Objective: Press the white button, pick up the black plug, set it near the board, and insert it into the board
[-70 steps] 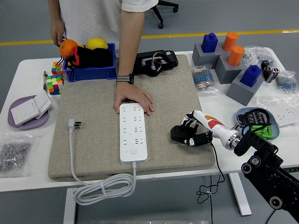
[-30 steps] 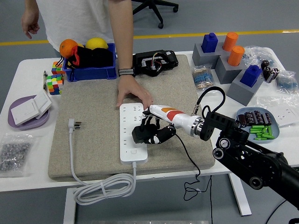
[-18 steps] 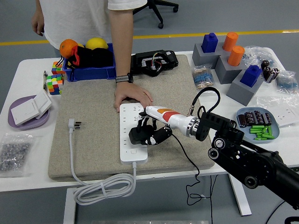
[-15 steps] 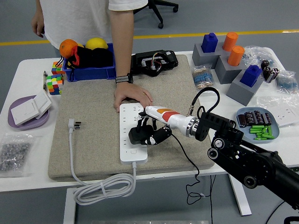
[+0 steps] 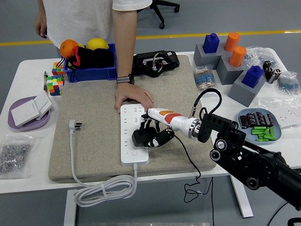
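The white power strip [image 5: 128,141] lies lengthwise on the grey felt mat [image 5: 94,141]; its white button [image 5: 134,153] is near its near end. My right hand [image 5: 150,134] reaches in from the right and is curled on the black plug [image 5: 140,137], holding it over the strip's middle sockets. I cannot tell whether the prongs touch the strip. The plug's black cable [image 5: 188,162] trails off the mat's near edge. A person's hand [image 5: 134,97] rests on the strip's far end. My left arm is out of view.
The strip's own white plug [image 5: 74,125] and coiled cord [image 5: 106,188] lie at the mat's left and front. A blue bin [image 5: 89,73] with fruit, a black device [image 5: 155,62], grey blocks with coloured pegs [image 5: 230,61] and a battery tray [image 5: 258,123] surround the mat.
My right hand carried the black plug from the mat's right side leftward to over the strip, then hovered there with small shifts. The person's hand stayed on the strip's far end.
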You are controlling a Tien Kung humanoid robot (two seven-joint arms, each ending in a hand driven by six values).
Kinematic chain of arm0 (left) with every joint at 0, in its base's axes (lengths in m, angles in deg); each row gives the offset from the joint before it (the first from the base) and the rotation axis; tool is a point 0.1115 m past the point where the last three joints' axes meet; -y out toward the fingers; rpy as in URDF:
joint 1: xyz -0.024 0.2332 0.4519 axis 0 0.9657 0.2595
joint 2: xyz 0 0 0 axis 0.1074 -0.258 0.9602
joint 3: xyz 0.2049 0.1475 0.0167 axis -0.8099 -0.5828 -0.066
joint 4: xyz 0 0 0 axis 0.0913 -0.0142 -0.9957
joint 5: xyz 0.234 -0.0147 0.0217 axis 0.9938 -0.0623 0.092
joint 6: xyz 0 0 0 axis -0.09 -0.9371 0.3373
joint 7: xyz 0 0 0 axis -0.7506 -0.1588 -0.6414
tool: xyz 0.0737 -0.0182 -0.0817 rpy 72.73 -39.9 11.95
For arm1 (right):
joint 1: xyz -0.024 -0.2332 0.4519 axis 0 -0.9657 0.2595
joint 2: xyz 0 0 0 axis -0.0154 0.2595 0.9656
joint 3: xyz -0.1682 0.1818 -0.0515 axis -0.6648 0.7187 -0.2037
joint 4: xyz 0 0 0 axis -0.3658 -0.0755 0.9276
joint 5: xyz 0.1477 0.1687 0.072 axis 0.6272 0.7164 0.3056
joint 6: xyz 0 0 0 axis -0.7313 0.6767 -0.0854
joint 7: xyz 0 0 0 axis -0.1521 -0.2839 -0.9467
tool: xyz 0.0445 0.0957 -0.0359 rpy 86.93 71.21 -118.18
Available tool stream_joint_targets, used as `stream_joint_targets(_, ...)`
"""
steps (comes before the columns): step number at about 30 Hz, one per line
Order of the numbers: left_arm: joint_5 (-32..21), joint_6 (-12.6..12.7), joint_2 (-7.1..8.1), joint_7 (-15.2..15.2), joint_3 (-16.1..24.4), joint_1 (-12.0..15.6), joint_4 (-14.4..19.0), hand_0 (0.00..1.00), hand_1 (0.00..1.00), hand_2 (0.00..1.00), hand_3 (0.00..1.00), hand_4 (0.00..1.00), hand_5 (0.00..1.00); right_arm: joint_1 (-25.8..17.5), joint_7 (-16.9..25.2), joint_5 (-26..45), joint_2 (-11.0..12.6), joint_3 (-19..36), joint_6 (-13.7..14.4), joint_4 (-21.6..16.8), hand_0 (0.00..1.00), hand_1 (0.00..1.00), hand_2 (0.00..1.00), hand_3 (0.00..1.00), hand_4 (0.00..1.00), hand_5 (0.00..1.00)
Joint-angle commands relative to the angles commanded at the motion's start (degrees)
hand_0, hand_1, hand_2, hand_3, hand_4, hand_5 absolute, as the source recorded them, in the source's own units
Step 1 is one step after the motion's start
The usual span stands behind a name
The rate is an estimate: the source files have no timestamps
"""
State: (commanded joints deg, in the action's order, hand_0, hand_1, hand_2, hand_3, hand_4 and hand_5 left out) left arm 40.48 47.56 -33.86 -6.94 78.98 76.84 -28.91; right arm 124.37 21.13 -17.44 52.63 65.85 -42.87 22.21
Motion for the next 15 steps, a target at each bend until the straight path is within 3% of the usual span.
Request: stream_joint_targets(15,-0.5,0.2,-0.05,0.0,0.0,0.0,0.0,0.787,0.738,0.706,0.768,0.545,0.468,0.5,0.4,-0.2,-0.7,-1.0,0.4,1.2,0.281,0.405,0.399,0.439,0.794,0.002)
